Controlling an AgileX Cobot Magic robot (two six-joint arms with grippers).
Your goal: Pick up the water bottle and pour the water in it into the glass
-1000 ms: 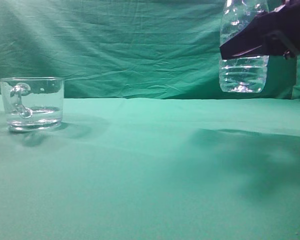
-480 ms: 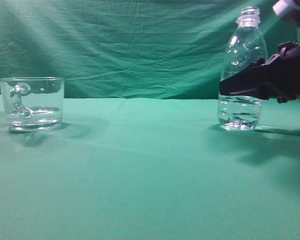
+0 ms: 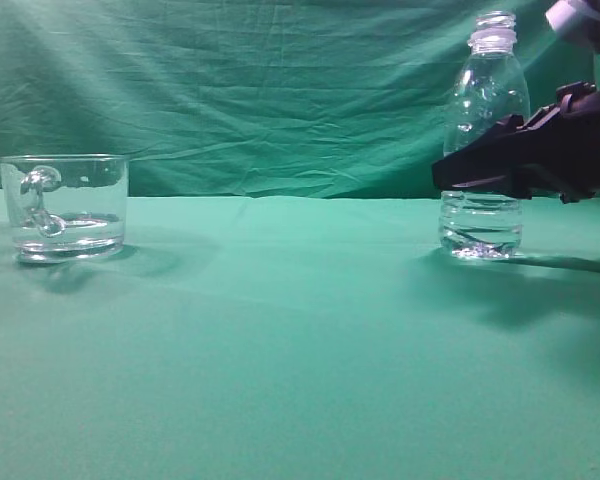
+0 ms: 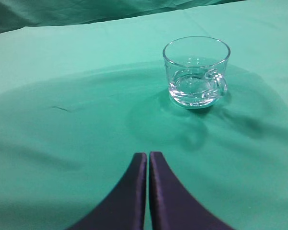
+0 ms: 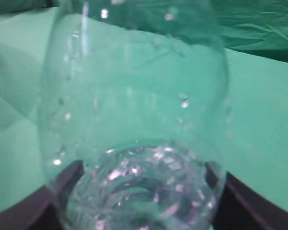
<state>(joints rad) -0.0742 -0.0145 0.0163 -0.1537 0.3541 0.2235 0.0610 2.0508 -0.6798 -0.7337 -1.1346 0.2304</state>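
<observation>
The water bottle (image 3: 485, 90) stands upright on the green cloth at the right, uncapped, with a little water (image 3: 480, 240) in its ribbed bottom. My right gripper (image 3: 450, 172) reaches in from the right and is opening around the bottle's middle. In the right wrist view the bottle (image 5: 134, 96) fills the frame, with a dark finger at each lower side of my right gripper (image 5: 141, 191). The glass (image 3: 65, 205) stands at the far left with shallow water in it. In the left wrist view the glass (image 4: 196, 72) lies ahead of my left gripper (image 4: 147, 155), which is shut and empty.
The green cloth (image 3: 280, 340) covers the table and hangs as a backdrop. A wide stretch of it lies between the glass and the bottle. A pale part of my right arm (image 3: 580, 18) shows at the top right corner.
My right gripper has lowered the water bottle from mid-air onto the cloth. In the last half second the bottle has straightened to upright.
</observation>
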